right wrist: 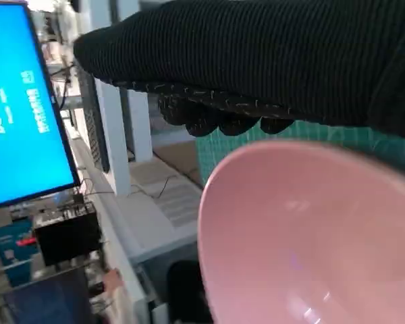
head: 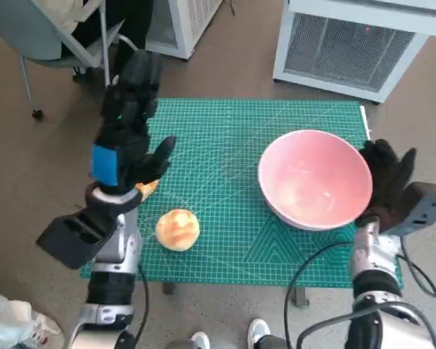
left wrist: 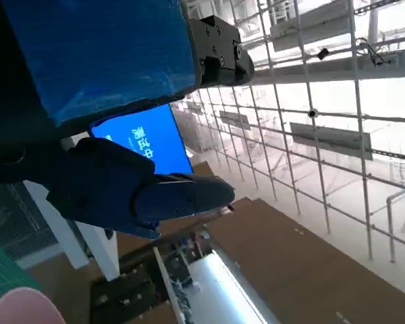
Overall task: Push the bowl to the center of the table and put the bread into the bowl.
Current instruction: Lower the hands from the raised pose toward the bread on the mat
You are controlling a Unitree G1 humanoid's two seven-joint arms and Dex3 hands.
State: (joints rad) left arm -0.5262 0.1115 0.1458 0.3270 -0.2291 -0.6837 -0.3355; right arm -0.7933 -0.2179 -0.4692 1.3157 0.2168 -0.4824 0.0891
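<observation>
The pink bowl [head: 316, 179] stands upright, mouth up, on the green-matted tabletop [head: 225, 131], just beside the right hand [head: 386, 178] on its inner side. That gloved hand is set against the bowl's outer rim with fingers spread, holding nothing. The bowl is round, so no long axis can be named; its opening faces straight up.

The bread [head: 177, 229], a roundish bun with no clear long axis, lies near the tabletop's front edge, just below and inward of the left hand [head: 127, 138]. The left hand is raised above the tabletop with fingers apart and nothing held. A second orange-brown piece [head: 147, 189] is partly hidden under it and cannot be identified.

The bowl is judged to sit off-centre toward the right hand. A push applied high on the rim could tip the bowl rather than slide it. An overlong push could drive it into the bread and roll that off the front edge.
</observation>
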